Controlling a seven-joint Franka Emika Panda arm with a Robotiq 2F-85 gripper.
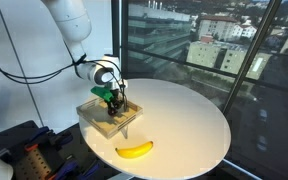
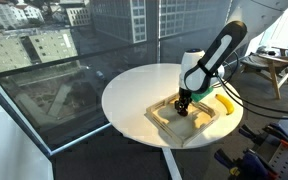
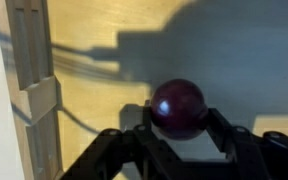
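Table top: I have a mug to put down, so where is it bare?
The window-side half of the table is bare, from the wooden tray and banana to the far rim. Crowded: the tray side, where the tool clasps a dark ball.

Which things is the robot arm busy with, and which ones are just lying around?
Busy with:
- the gripper
- the dark red ball between its fingers
- the wooden tray beneath the ball

Just lying about:
- the banana, on the round white table beside the tray
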